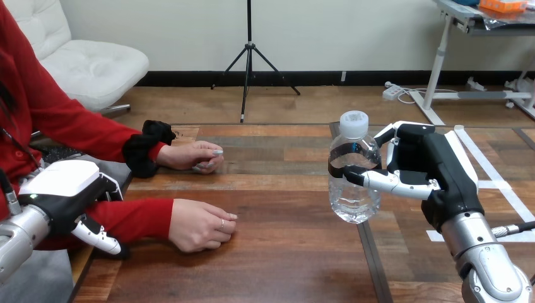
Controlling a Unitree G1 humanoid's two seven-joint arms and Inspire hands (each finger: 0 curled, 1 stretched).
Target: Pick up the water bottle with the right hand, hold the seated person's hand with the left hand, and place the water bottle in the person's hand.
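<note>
The right hand (436, 172) gripped the bottle (354, 201), fingers and thumb curled round its middle, holding it upright above the table (284, 259) right of centre. The left hand (63, 184) sat by the person's sleeve (135, 218), its visible finger (98, 238) straight, clasping nothing. The person's near hand (202, 225) rested on the table in a loose fist.

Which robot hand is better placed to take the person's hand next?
Left, probably. The left hand is open, close to the person's nearer hand on the table; the right hand is farther off, curled round the water bottle.
</note>
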